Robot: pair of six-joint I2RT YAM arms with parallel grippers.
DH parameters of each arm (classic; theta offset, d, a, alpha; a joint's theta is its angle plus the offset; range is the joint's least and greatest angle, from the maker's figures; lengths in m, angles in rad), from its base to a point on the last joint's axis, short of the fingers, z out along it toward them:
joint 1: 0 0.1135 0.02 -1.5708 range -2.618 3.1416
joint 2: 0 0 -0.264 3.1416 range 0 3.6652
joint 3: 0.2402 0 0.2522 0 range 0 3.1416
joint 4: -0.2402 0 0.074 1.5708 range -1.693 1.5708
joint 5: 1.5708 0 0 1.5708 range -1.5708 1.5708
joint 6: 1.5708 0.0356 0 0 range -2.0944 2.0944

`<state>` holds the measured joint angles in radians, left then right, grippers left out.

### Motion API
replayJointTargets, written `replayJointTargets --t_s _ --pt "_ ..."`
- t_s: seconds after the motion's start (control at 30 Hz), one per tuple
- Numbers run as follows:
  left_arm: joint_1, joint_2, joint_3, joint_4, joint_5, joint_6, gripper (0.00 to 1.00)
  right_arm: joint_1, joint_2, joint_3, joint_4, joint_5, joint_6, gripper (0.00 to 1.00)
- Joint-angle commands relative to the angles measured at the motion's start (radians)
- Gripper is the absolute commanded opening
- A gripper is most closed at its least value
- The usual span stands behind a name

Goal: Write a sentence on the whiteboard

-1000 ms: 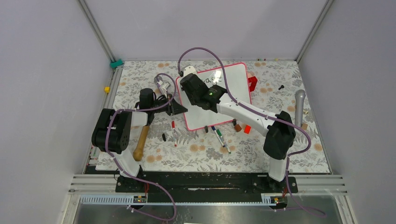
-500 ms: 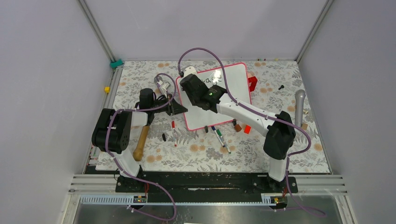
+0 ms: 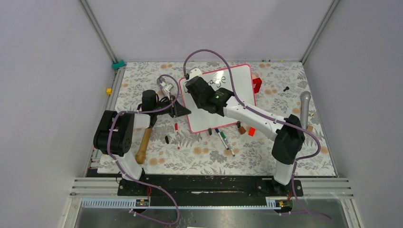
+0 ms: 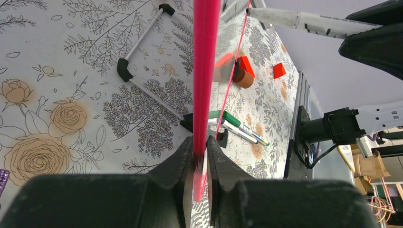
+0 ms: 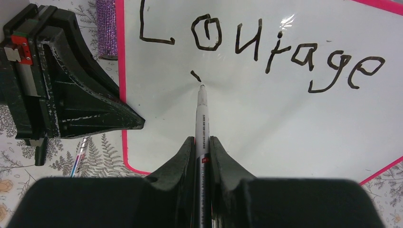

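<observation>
The whiteboard lies tilted on the patterned table, white with a pink-red frame. In the right wrist view the whiteboard carries the black word "Courage" and one short stroke below it; no other word of the sentence shows. My right gripper is shut on a white marker whose tip touches the board just beside that stroke. My left gripper is shut on the whiteboard's left frame edge. In the top view the left gripper sits at the board's left side and the right gripper hovers over it.
Loose markers lie near the board's front edge, with small red and brown blocks. A wooden-handled tool lies left, a microphone right, a red block beside the board's far right edge.
The right arm has shifted slightly right and forward over the board with the marker. The left arm has not moved.
</observation>
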<state>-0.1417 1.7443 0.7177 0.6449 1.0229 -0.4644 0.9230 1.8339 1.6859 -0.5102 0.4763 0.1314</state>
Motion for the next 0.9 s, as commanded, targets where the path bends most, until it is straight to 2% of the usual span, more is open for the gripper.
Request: replayJointTargets --t_s 0.0,0.87 --pt "0.019 0.024 -0.011 0.004 -0.048 0.016 0.0 0.005 -0.05 -0.012 0.02 -0.008 0.009 0.0" --pt "0.023 0.025 -0.015 0.02 -0.043 0.004 0.0 0.005 0.038 0.049 -0.009 -0.007 0.011 0.0"
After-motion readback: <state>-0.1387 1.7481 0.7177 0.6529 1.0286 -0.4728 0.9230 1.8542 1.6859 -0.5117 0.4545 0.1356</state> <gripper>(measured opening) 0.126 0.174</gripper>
